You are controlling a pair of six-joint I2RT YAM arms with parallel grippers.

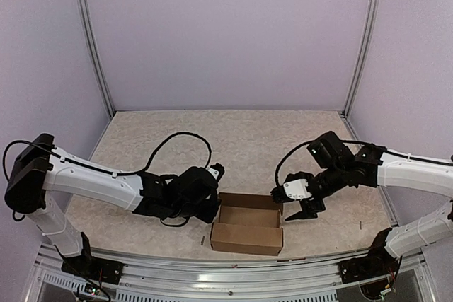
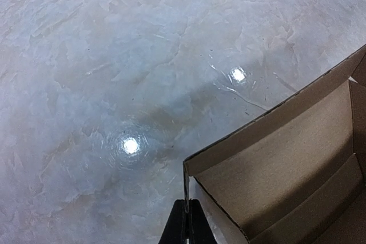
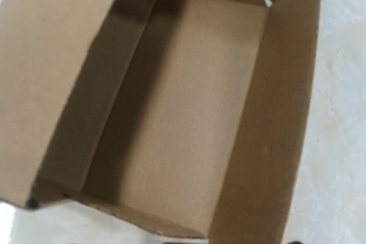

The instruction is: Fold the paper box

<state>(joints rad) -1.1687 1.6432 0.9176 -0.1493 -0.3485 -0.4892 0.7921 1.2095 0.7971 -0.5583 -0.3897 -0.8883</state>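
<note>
Fingers of the left gripper (image 2: 186, 224) are pressed together, tips right at the left-end corner of the paper box (image 1: 246, 240). From the left wrist view I can't tell whether any cardboard is pinched between them or they just sit against the end wall. The right gripper (image 1: 303, 211) is just off the box's right end with its jaws spread wide, nothing between them, not touching the cardboard as far as the top view shows. In the right wrist view its own fingers barely show at the bottom edge. The box sits between the two grippers, centred left-right, close to the near edge of the table (image 1: 212, 139), long axis running left-right. It is erected as an open tray: both long walls and the left end wall stand up, top open. The near long side shows the broadest panel in the top view. Inside, the right wrist view shows the floor and inner walls (image 3: 274, 112) as plain brown cardboard. The left wrist view shows the same on the inner face (image 2: 286, 158), with two lamp reflections on the glossy tabletop (image 2: 114, 55) to the left of the box.
</note>
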